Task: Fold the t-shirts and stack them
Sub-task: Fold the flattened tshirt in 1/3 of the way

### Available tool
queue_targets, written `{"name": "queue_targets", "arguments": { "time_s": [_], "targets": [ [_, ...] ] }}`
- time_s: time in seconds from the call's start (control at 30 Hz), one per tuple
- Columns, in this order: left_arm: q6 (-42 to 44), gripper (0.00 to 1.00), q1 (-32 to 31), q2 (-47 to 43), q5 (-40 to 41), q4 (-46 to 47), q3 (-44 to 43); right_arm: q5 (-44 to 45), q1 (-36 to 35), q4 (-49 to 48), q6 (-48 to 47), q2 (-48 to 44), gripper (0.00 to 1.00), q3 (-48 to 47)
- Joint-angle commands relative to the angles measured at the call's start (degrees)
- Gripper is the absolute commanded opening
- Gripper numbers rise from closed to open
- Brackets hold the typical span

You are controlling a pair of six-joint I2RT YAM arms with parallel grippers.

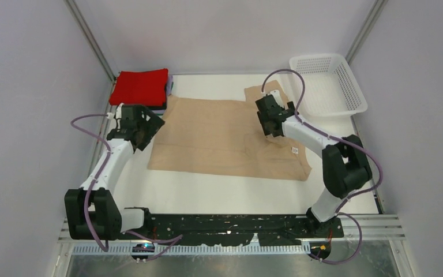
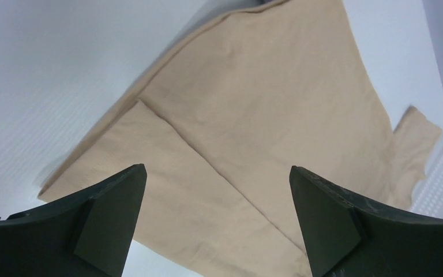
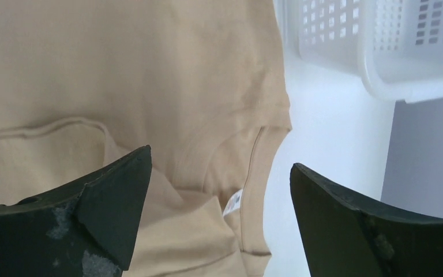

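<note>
- Left gripper is hanging over the left edge of the beige t-shirt, with its jaws standing wide apart and gripping nothing. Its own camera is showing both fingers spread above the cloth.
- Beyond the beige t-shirt's far left corner, a folded red t-shirt is topping a stack. A lavender edge is peeking out on the side nearest the beige t-shirt. How many shirts are lying underneath is hard to make out.
- Spread flat on the white table, the beige t-shirt is lying between the two grippers. A folded flap is lying over its near part, one short sleeve is sticking out at its far right, and a small white label is showing near its right edge.
- Right gripper is hanging over the right part of the beige t-shirt, jaws wide apart, holding nothing. Its arm is hiding some of the cloth's right edge.
- Just right of the beige t-shirt, a white mesh basket is sitting without touching it. The right wrist camera is cutting it off.
- Counting: two grippers, one spread shirt, one stack, one basket.
</note>
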State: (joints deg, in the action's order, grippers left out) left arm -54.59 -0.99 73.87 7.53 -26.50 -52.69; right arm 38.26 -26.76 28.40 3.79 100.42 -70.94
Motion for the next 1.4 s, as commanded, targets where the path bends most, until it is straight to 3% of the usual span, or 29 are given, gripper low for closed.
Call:
{"name": "queue_targets", "arguments": {
  "time_s": [0.0, 0.03, 0.1, 0.17, 0.3, 0.53, 0.67, 0.93, 1.13, 1.37],
  "targets": [
    [4.78, 1.0, -0.67, -2.28, -10.0, 2.19, 1.49, -7.98, -0.87, -2.48, 6.41, -14.53, 0.96, 6.41],
    [5.05, 1.0, -1.06, -2.44, -10.16, 2.26, 1.95, -11.34, -0.95, -3.05, 6.69, -18.33, 0.96, 9.32],
    [5.42, 1.0, -1.77, -2.82, -10.71, 2.75, 3.18, -28.64, -1.55, -5.52, 5.49, -23.4, 0.95, 14.02],
    [5.41, 1.0, -2.5, -2.65, -12.1, 5.11, 5.05, -40.08, -2.41, -8.71, 4.27, -27.06, 0.95, 18.27],
    [5.54, 1.0, -3.43, 0.73, -16.67, 8.89, 6.11, -49.87, -4.3, -12.65, 6.0, -27.05, 0.95, 22.69],
    [5.91, 1.0, -4.8, 9.97, -19.46, 11.51, 2.95, -42.29, -5.05, -13.51, 8.07, -17.13, 0.95, 22.14],
    [6.74, 1.0, -4.83, 15.66, -19.62, 10.71, 0.33, -35.52, -1.98, -13.19, 9.94, -9.71, 0.96, 18.72],
    [8.1, 1.0, -4.83, 21.17, -17.55, 8.18, -3.02, -32.12, 4.16, -14.48, 9.91, 0.19, 0.95, 8.0],
    [9.23, 1.0, -4.81, 23.23, -17.25, 4.77, -3.84, -31.86, 4.18, -9.63, 10.76, 2.18, 0.95, 7.49],
    [8.95, 1.0, -5.54, 18.76, -20.09, 4.4, 3.62, -33.39, 2.31, -7.45, 12.62, -3.0, 0.96, 16.63]
  ]
}}
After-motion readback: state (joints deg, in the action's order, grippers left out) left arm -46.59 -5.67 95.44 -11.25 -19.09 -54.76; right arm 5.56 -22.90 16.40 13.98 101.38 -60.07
